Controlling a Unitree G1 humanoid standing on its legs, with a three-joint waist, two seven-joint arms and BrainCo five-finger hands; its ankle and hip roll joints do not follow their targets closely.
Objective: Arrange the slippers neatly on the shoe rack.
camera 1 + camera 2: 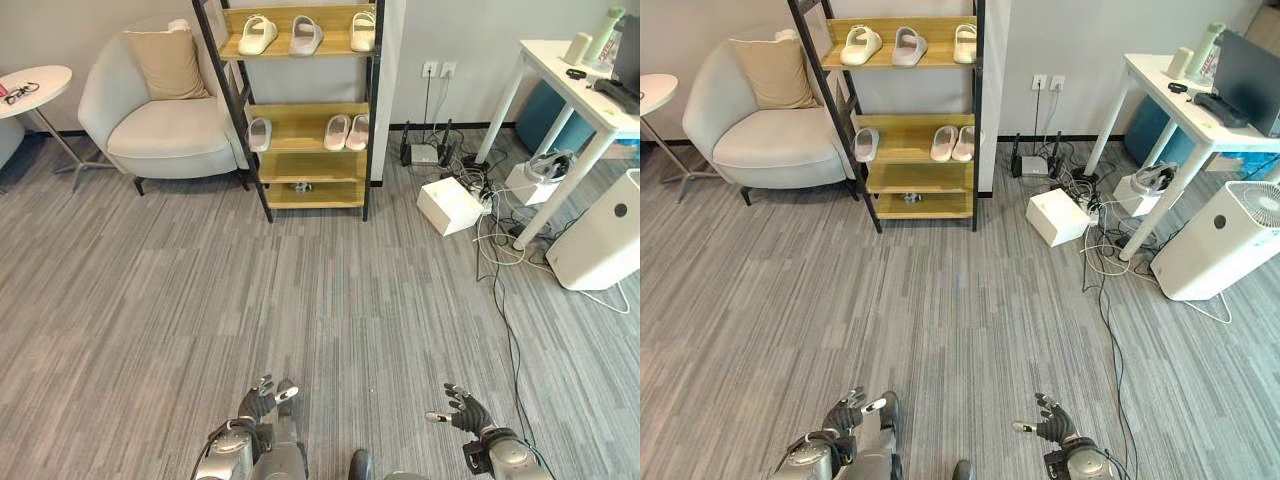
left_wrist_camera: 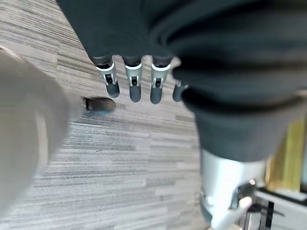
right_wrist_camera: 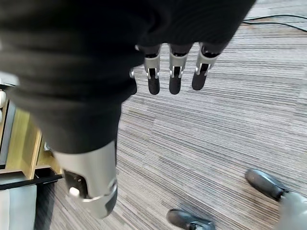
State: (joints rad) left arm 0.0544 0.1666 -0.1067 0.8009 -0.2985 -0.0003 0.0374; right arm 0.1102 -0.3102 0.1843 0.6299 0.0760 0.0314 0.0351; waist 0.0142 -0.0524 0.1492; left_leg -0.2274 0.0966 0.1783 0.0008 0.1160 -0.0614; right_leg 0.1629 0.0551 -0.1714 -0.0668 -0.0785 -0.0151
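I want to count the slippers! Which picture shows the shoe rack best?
The left eye view: the whole shoe rack stands facing the camera, with slippers on two shelves. The right eye view shows the same, a little farther left. The wrist views catch just a wooden edge of it.

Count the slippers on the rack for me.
6. Top shelf: a cream slipper, a grey one and one at the right end. Middle shelf: one at the left and a pair at the right. The posts may hide more.

Open floor (image 1: 300, 290) to the shoe rack (image 1: 300, 120); armchair (image 1: 165, 110) beside it.
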